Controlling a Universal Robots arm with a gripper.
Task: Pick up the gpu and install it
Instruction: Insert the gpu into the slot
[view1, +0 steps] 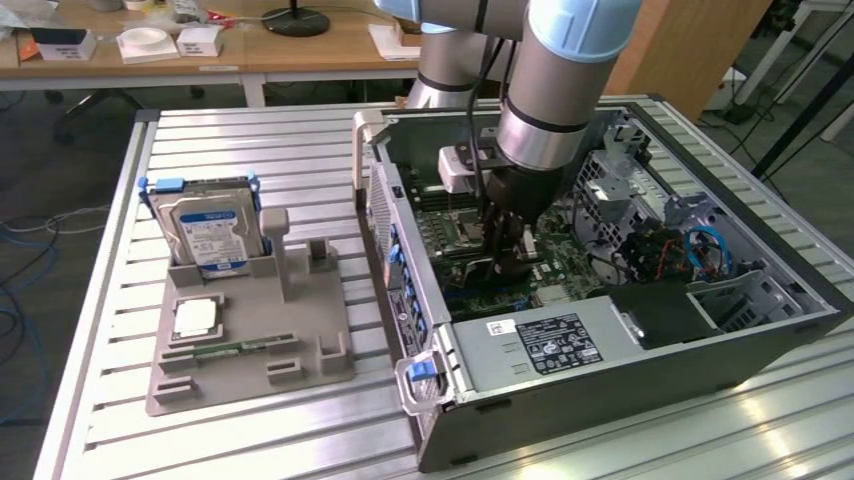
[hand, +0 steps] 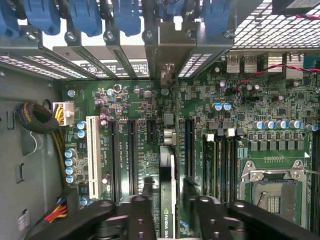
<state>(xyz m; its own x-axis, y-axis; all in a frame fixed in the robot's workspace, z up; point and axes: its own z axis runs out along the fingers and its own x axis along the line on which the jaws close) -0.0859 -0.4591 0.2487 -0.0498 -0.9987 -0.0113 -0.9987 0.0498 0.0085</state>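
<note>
Wrist view, gpu (hand: 167, 195): stands on edge in a motherboard slot, seen from above as a thin card between the two fingers; its metal end bracket (hand: 172, 50) sits in the case's rear slot row.
Hand (hand: 167, 202): straddles the card, one black finger (hand: 141, 212) on each side; a narrow gap shows on both sides, so the jaws look parted and not clamped on the card.
Motherboard (hand: 250, 110): green, lying flat inside the case; the white slot (hand: 92, 155) lies at 9 o'clock of the card, the empty processor socket (hand: 275, 187) at 3 o'clock.
Blue latches (hand: 85, 17): a row along the case's rear wall, at 12 o'clock of the card.
Exterior view, arm (view1: 554, 90): reaches down into the open computer case (view1: 747, 340), the hand (view1: 507, 265) low over the motherboard.
Power supply (view1: 547, 345): at 6 o'clock of the hand.
Grey holder tray (view1: 247, 340): on the slatted surface (view1: 200, 150), at 9 o'clock of the case, close beside it.
Hard drive (view1: 207, 230): upright in the tray's far end, blue label showing.
Memory stick (view1: 240, 348): flat on the tray.
</note>
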